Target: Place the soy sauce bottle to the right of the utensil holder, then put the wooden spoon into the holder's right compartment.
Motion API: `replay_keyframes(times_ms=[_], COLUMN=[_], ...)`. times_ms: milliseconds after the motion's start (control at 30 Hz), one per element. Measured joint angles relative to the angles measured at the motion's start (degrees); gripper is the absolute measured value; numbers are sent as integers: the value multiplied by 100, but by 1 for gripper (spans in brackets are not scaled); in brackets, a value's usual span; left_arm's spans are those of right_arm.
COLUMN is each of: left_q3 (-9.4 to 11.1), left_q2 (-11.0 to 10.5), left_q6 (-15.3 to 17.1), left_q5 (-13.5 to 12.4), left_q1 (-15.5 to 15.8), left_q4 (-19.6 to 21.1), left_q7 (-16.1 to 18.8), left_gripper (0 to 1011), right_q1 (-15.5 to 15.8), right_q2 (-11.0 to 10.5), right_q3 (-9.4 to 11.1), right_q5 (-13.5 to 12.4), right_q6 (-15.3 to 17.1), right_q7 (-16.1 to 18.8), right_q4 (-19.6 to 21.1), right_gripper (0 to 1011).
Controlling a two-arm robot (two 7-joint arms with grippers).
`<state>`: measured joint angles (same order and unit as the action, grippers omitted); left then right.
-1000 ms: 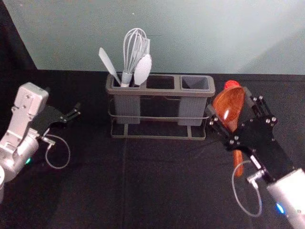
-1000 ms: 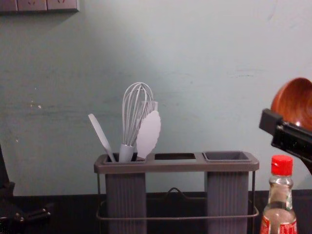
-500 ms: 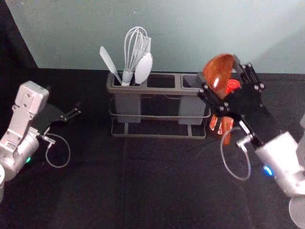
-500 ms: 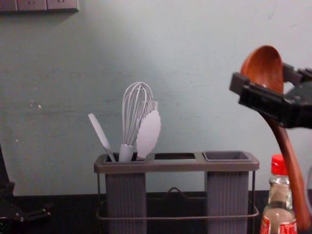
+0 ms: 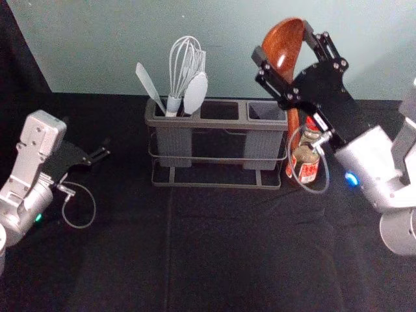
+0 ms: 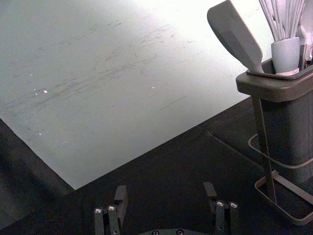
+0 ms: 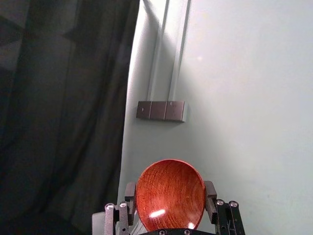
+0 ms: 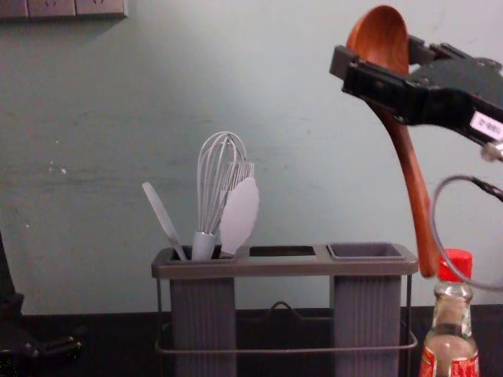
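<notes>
The right gripper (image 5: 282,43) is shut on the wooden spoon (image 5: 293,130) at its bowl, high behind and right of the utensil holder (image 5: 195,123). In the right wrist view, the spoon's bowl (image 7: 170,200) sits between the fingers of the right gripper (image 7: 170,188). The chest view has the spoon (image 8: 406,161) tilted, handle end low, right of the holder's right compartment (image 8: 365,251) and by the bottle's cap. The soy sauce bottle (image 5: 304,170) stands upright beside the holder's right end. Parked at the left, the left gripper (image 5: 104,153) is open, as the left wrist view confirms.
A whisk (image 8: 222,181), a white spatula (image 8: 163,220) and other pale utensils stand in the left compartment. The wall (image 8: 78,196) rises behind the table. A loose cable loop (image 5: 296,175) hangs from the right arm in front of the bottle.
The right gripper has carried the spoon up, back and leftward from the right side, and the spoon's handle has risen with it. The bottle has come into fuller sight. The left arm has stayed still.
</notes>
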<state>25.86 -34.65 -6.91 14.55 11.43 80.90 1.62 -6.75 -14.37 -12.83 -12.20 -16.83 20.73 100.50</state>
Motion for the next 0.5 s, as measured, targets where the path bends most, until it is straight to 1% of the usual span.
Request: replay_keyframes(times_ms=[133, 167, 233, 267, 367, 467, 500], left_q3=[0, 0, 0, 0, 0, 0, 0], left_q2=[0, 0, 0, 0, 0, 0, 0], left_q6=[0, 0, 0, 0, 0, 0, 0], left_q5=[0, 0, 0, 0, 0, 0, 0], left_q1=[0, 0, 0, 0, 0, 0, 0], left_q4=[0, 0, 0, 0, 0, 0, 0], left_q7=[0, 0, 0, 0, 0, 0, 0], left_gripper=[1011, 1011, 1011, 1011, 1011, 1011, 1011], right_q1=[-343, -343, -543, -543, -768, -920, -920], right_q2=[74, 74, 120, 120, 187, 233, 233], right_q3=[-83, -83, -134, -134, -186, -220, -220], right_q5=[-27, -27, -26, -26, -27, -26, -26], right_q6=[-72, -72, -127, -127, -171, -213, -213], right_q7=[5, 5, 5, 5, 4, 4, 4], right_q4=[-267, -267, -442, -442, -674, -866, -866], right_gripper=[837, 837, 837, 837, 837, 837, 837])
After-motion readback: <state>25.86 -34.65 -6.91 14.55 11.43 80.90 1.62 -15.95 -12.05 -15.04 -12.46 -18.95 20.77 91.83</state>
